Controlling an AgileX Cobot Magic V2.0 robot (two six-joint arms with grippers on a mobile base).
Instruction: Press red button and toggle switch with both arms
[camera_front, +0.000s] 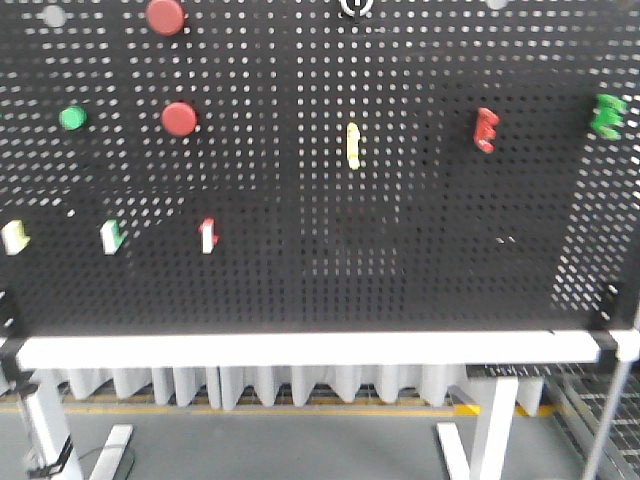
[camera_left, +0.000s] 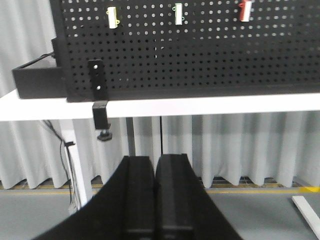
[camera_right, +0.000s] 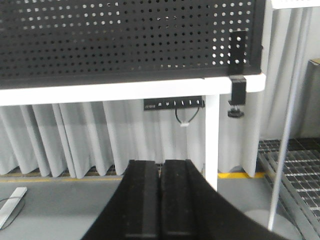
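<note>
In the front view, two round red buttons (camera_front: 179, 119) (camera_front: 165, 15) sit at the upper left of the black pegboard (camera_front: 320, 260). The bright red toggle switch (camera_front: 486, 130) is mounted at the upper right. Neither arm shows in that view. My left gripper (camera_left: 156, 159) is shut with nothing in it, low in front of the white table edge (camera_left: 200, 105) and below the board. My right gripper (camera_right: 161, 162) is also shut and empty, below the board's right end. No red button or toggle switch appears in either wrist view.
Also on the board are a green button (camera_front: 72, 118), a yellow lever (camera_front: 352, 145), a green toggle (camera_front: 607, 115) and three small levers (camera_front: 112, 237) at the lower left. Black clamps (camera_left: 100, 115) (camera_right: 237, 95) hold the board's corners. A white table leg (camera_right: 212, 140) stands near the right gripper.
</note>
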